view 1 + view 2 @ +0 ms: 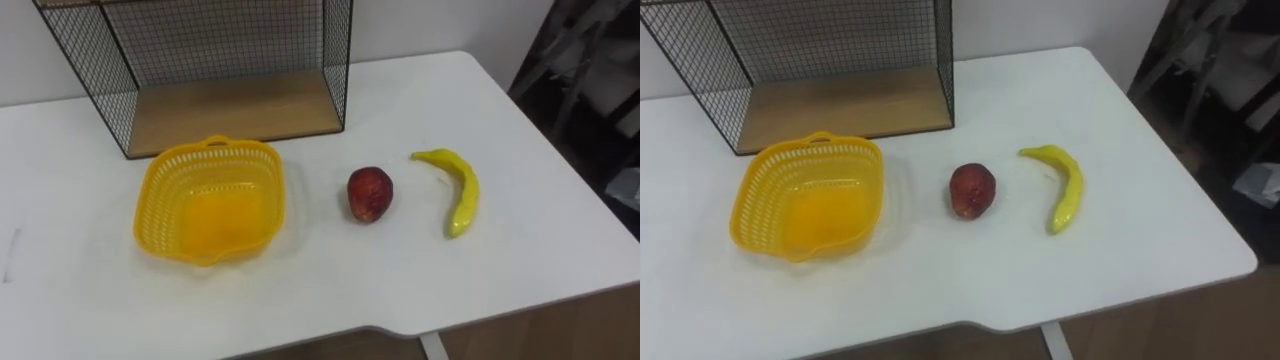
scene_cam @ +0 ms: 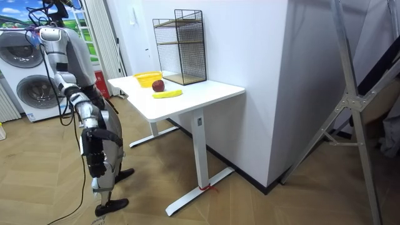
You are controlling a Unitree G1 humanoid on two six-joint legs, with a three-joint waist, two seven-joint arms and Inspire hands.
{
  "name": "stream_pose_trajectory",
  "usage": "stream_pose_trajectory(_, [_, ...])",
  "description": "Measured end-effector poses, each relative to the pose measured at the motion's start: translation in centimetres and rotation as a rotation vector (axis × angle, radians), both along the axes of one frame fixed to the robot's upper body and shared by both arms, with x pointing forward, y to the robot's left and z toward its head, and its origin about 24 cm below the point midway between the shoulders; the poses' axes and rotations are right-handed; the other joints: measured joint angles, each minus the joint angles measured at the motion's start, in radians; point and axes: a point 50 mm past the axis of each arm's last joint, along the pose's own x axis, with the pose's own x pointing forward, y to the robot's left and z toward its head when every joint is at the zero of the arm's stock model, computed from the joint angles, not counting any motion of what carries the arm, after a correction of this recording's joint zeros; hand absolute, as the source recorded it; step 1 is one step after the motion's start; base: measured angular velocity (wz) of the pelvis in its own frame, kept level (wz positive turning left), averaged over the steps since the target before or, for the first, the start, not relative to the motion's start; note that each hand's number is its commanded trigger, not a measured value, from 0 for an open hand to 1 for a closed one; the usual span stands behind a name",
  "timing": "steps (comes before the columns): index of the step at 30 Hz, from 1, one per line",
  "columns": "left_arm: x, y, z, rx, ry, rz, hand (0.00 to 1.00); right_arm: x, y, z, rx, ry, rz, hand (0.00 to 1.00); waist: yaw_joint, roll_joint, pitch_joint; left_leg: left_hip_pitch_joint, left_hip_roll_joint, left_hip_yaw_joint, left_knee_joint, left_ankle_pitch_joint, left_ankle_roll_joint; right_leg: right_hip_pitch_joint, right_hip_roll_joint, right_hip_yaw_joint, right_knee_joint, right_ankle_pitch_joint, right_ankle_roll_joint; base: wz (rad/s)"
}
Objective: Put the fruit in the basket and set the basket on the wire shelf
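Note:
A yellow lattice basket [image 1: 210,215] stands empty on the white table [image 1: 330,290], just in front of the black wire shelf [image 1: 230,110] with its wooden floor. To the basket's right lies a red fruit [image 1: 369,193], and further right a yellow banana [image 1: 458,190]. In the room view the robot stands on the floor a step back from the table's long front side. Its right hand [image 2: 94,155] hangs beside its thigh, well away from the basket [image 2: 147,77] and the fruit.
The table's near and right edges drop off close to the banana. A wall runs behind the wire shelf [image 2: 181,47]. Washing machines [image 2: 25,75] stand behind the robot, and a metal frame [image 2: 350,106] stands at the room view's right.

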Motion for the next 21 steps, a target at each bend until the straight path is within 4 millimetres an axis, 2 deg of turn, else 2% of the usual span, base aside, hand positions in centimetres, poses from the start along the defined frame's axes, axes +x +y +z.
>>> stream_pose_trajectory(2, [0.5,-0.1,0.0,0.002,-0.003,-0.029,0.00,1.6,-0.5,3.3,-0.176,0.020,0.021,0.00,0.012,-0.003,0.0004,-0.008,0.000,-0.002,0.001,0.002,0.000,-0.008,0.001,-0.001,0.000,0.000,0.000,0.02])
stream_pose_trajectory(3, [0.6,-0.1,0.0,0.000,-0.003,-0.035,0.00,1.9,-0.4,4.0,-0.229,0.035,0.035,0.00,0.016,-0.003,0.0006,-0.009,0.000,0.000,0.001,0.003,0.000,-0.011,0.001,0.000,0.000,0.000,0.000,-0.06])
stream_pose_trajectory(5, [0.8,-0.4,-0.1,-0.008,-0.001,-0.056,0.00,3.1,0.2,6.3,-0.397,0.073,0.100,0.00,0.035,-0.003,0.0011,-0.018,0.001,0.003,-0.003,0.006,0.000,-0.026,0.001,0.002,0.004,0.000,-0.001,-0.05])
stream_pose_trajectory(6, [0.7,-0.4,-0.1,-0.010,0.002,-0.060,0.00,3.5,0.5,6.8,-0.432,0.077,0.119,0.00,0.040,-0.002,0.0017,-0.019,0.002,0.006,-0.005,0.007,-0.001,-0.031,0.001,0.004,0.007,0.001,-0.001,-0.13])
stream_pose_trajectory(8, [0.5,-0.7,-0.3,-0.022,0.019,-0.081,0.00,5.1,2.0,8.8,-0.546,0.046,0.209,0.00,0.066,0.004,0.0011,-0.016,0.004,0.020,-0.020,0.011,-0.003,-0.048,0.001,0.013,0.018,0.002,-0.001,-0.18])
stream_pose_trajectory(13, [0.8,-0.8,-0.3,-0.040,0.023,-0.118,0.00,8.2,4.9,10.3,-0.674,0.007,0.475,0.00,0.098,0.005,0.0018,-0.015,0.004,0.021,-0.033,0.015,-0.006,-0.055,0.001,0.012,0.017,0.003,-0.002,-0.01])
stream_pose_trajectory(18, [1.3,-1.3,-0.4,-0.074,0.020,-0.168,0.00,10.6,7.2,9.8,-0.710,0.011,0.784,0.00,0.126,0.003,0.0072,-0.003,0.004,0.020,-0.041,0.016,-0.007,-0.046,0.001,0.002,0.015,0.007,-0.002,0.00])
stream_pose_trajectory(21, [1.6,-1.5,-0.4,-0.083,0.014,-0.186,0.00,11.7,8.9,9.2,-0.735,0.034,0.963,0.00,0.139,-0.003,0.0112,-0.003,0.004,0.017,-0.044,0.017,-0.009,-0.044,0.000,-0.020,0.015,0.007,-0.002,0.04])
